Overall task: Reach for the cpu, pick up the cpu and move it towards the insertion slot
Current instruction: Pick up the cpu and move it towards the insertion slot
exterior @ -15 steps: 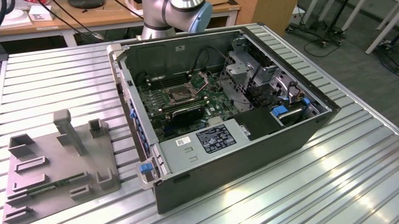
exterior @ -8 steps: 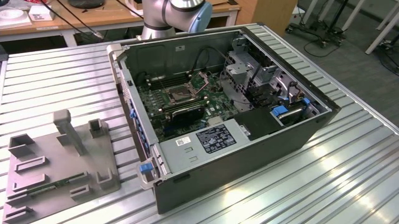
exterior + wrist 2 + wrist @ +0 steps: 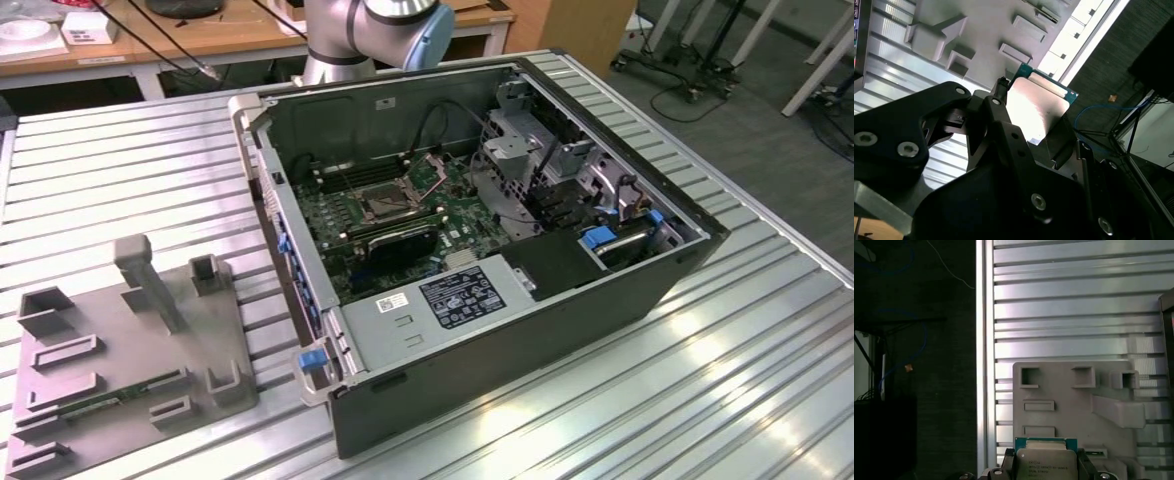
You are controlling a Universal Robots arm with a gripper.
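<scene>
Silvery cpu (image 3: 1040, 106) clamped in gripper (image 3: 1045, 466) above grey tray (image 3: 1069, 407).

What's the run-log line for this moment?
hand: shut on cpu | cpu: held clear of grey tray | insertion slot: not reached

I'm looking over a ribbed metal table (image 3: 134, 170), where bright bands of light bounce off the slats toward the exterior view's right. Behind it stands a wooden desk (image 3: 240, 40) with black cables (image 3: 160, 50) and white boxes (image 3: 83, 27) on it. The floor (image 3: 761, 130) is grey carpet, and a wheeled stand (image 3: 667, 72) sits near the table's far corner.
</scene>
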